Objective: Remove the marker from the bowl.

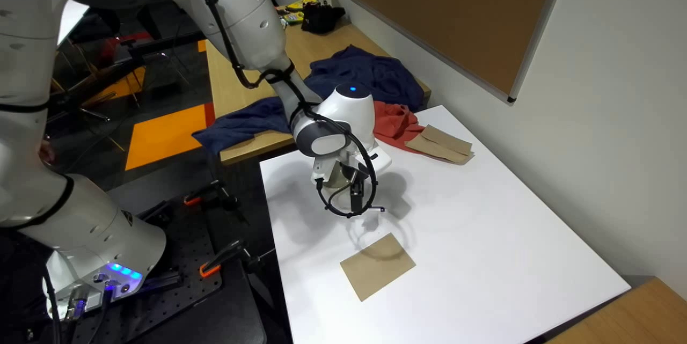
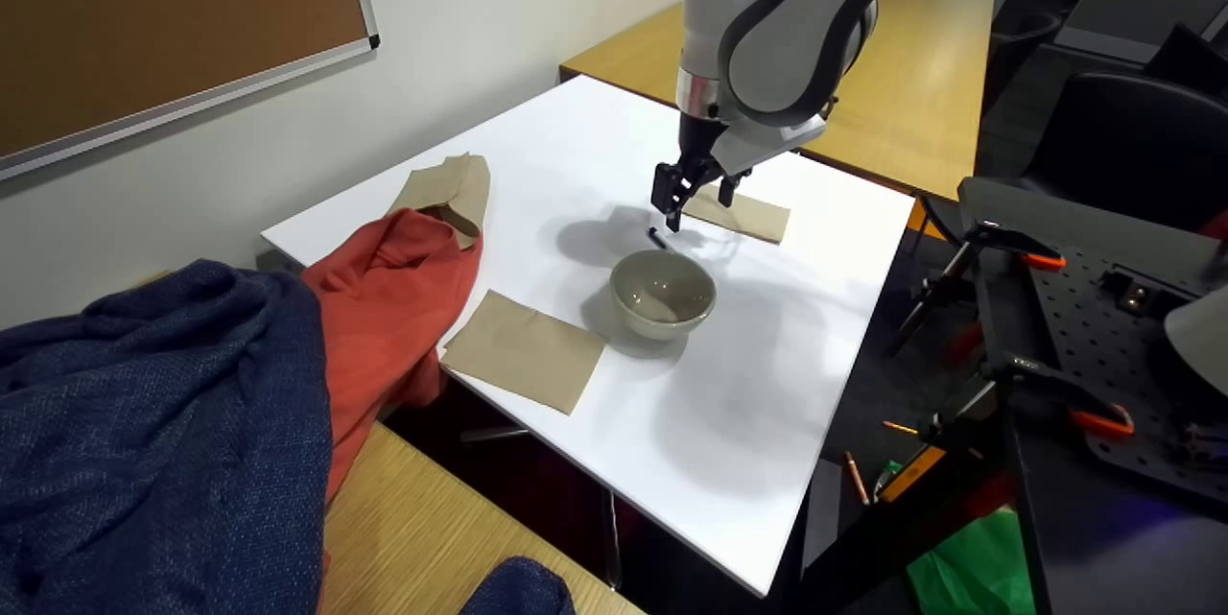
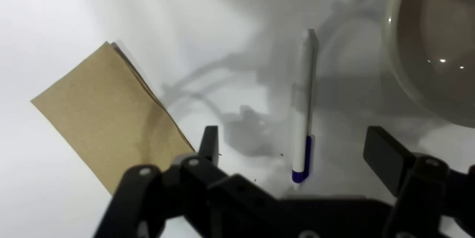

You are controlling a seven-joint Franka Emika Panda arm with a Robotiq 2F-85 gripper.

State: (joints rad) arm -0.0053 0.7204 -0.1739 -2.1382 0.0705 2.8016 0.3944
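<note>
The marker (image 3: 301,119) is a thin white pen with a dark blue clip end. It lies on the white table beside the bowl, apart from it. In an exterior view its dark end (image 2: 657,238) shows. The pale round bowl (image 3: 404,71) stands upright right of the marker in the wrist view; in an exterior view (image 2: 662,294) no marker shows inside it. In an exterior view the bowl (image 1: 337,178) is partly hidden behind the gripper. My gripper (image 3: 295,137) is open and empty above the table; in the wrist view the marker's clip end appears between its fingers. It also shows in an exterior view (image 2: 699,204).
A tan paper square (image 1: 377,267) lies near the gripper; it shows in the wrist view (image 3: 107,115). Another tan square (image 2: 523,351) and a folded paper piece (image 2: 441,193) lie by a red cloth (image 2: 393,279). A dark blue cloth (image 2: 192,442) and the wall stand near the table.
</note>
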